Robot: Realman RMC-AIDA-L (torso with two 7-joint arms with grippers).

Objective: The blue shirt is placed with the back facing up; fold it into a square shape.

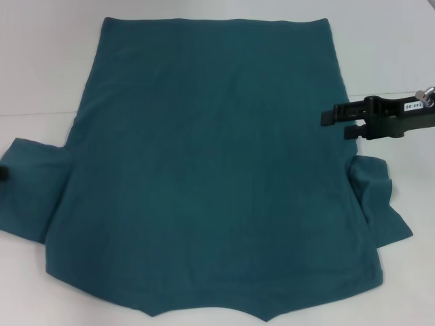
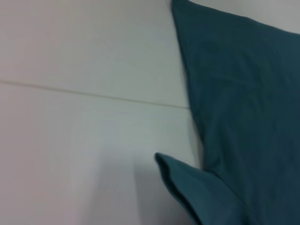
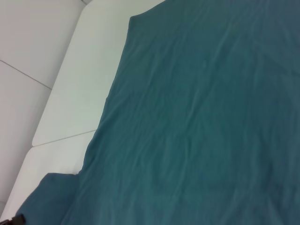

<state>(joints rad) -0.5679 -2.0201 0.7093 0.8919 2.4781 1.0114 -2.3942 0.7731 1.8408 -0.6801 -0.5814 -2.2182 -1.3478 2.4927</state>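
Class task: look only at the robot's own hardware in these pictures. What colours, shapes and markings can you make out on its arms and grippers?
Right gripper: matte black, two flat stepped jaws, a small white label with dark print too small to read, a silver fitting beside it. Left gripper: only a small black tip at the head view's edge.

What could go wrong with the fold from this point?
The right gripper hovers open over the blue shirt near its right edge; a pinch there might catch only the top layer. The right sleeve lies bunched, so it may fold in crooked. The left gripper barely shows at the left sleeve, so a two-handed lift may start uneven.
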